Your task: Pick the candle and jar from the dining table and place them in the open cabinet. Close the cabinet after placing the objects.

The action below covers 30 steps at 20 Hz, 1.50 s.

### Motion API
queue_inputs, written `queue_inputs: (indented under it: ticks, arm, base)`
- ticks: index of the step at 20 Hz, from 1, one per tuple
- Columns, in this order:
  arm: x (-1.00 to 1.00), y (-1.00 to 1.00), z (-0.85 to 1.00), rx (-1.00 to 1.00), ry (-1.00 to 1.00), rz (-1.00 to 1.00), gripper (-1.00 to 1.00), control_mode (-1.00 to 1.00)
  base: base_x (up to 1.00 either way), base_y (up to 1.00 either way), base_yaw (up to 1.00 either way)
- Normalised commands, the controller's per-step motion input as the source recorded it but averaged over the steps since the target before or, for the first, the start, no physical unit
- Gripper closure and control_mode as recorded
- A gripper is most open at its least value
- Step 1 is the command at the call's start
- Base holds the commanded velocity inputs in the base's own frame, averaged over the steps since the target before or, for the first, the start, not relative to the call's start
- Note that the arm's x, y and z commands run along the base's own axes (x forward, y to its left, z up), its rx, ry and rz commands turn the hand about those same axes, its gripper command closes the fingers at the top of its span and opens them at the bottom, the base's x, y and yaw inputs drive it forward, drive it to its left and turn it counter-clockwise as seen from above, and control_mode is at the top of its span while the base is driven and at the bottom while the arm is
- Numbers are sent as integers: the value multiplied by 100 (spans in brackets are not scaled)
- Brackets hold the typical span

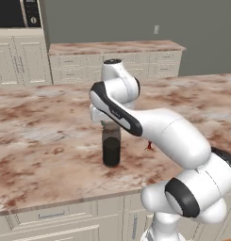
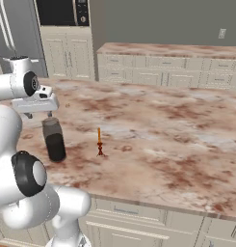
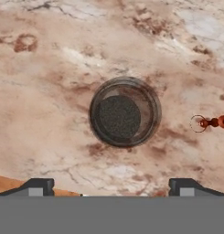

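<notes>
The gripper point(image 3: 111, 186) is hanging straight above the jar point(image 3: 125, 112) with its jaws spread wide, grasping nothing — the two dark fingertips point(image 3: 38, 186) are showing far apart at the bottom of the hand view, one to each side of the jar below. In the right base view the gripper point(image 2: 45, 115) is sitting just over the jar's lid, apart from it.

The jar point(image 2: 54, 140) is standing upright on the dining table point(image 1: 37, 141), its long axis running vertically and in line with the gripper's own pointing direction; from the hand camera it is appearing as a round ring with a dark centre.

Off to one side of the jar, near but not touching, the candle point(image 2: 99, 141) is also standing upright — a thin orange taper pointing up from its small dark holder. In the left base view the jar point(image 1: 111, 146) is standing in front of the arm, with the candle point(image 1: 149, 146) mostly hidden behind the forearm.
</notes>
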Motion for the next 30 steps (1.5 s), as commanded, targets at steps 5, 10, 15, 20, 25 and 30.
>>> queue_inputs:
  ticks: [5,10,15,20,25,30]
  arm:
    - [8,0,0,0,0,0,-100,-100]
    - [26,0,0,0,0,0,-100,-100]
    - [14,7,-5,0,1,1,-100,-100]
    - [0,38,-22,0,0,2,-100,-100]
    - [5,7,-2,1,0,1,-100,-100]
    - [13,-20,0,5,0,0,-100,-100]
  base:
    - [0,0,0]
    - [0,0,0]
    - [0,0,0]
    - [0,0,0]
    - [0,0,0]
    - [0,0,0]
